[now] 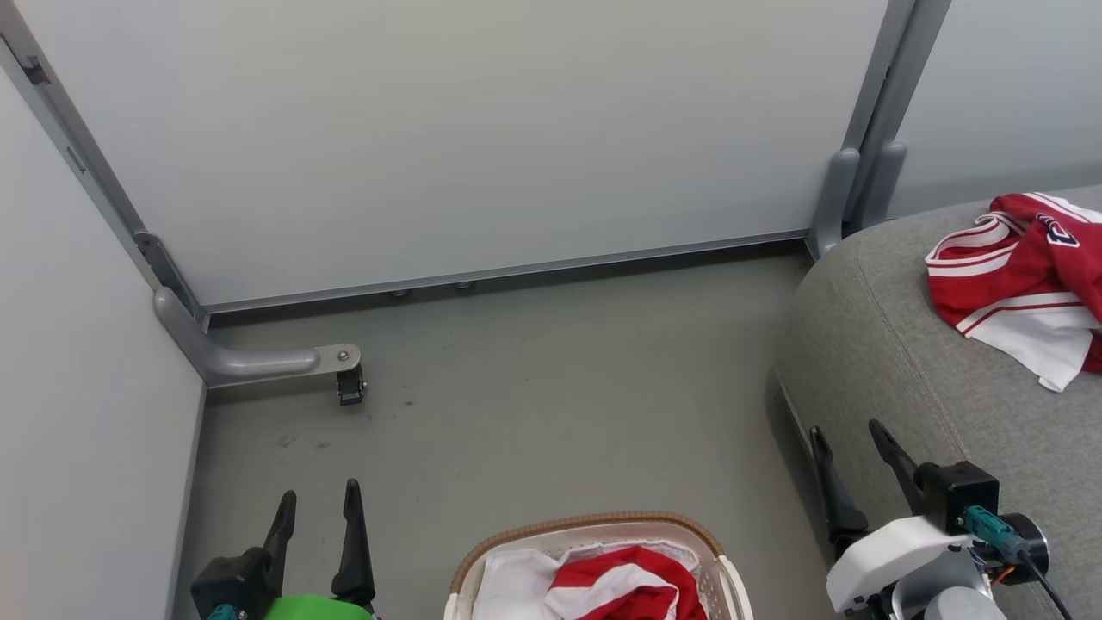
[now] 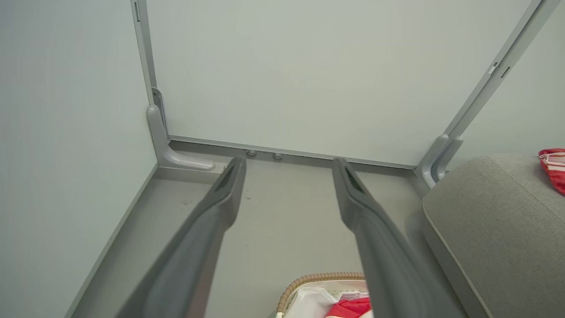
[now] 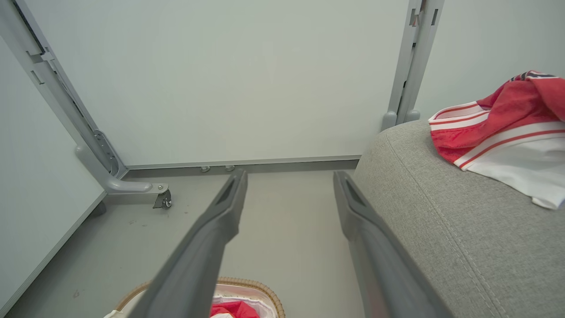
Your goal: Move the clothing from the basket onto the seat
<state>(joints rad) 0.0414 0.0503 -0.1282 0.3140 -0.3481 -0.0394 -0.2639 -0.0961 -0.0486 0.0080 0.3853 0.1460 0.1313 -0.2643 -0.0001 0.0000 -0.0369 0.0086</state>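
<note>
- Red jersey fabric (image 1: 1020, 284) with white striped trim is lying crumpled on the grey upholstered sofa (image 1: 895, 370) at the right edge of the head view, near the sofa's rounded end.
- More red and white clothing (image 1: 620, 585) is sitting inside the white laundry basket (image 1: 594, 523) at the bottom centre of the frame. The basket is standing on the grey floor (image 1: 560, 387) near the sofa.
- We are holding our left gripper (image 1: 320, 491) at the lower left, over bare floor, its two dark fingers spread apart and gripping nothing.
- We are holding our right gripper (image 1: 846, 428) at the lower right, in front of the sofa's rounded edge, fingers likewise parted and empty.
- In both wrist views we are looking between spread fingers toward the pale partition panel (image 1: 473, 129), and the basket's brown woven-look rim is showing at the bottom edge.
- A small caster (image 1: 349, 385) under a grey panel foot is standing at the left of the floor.
</note>
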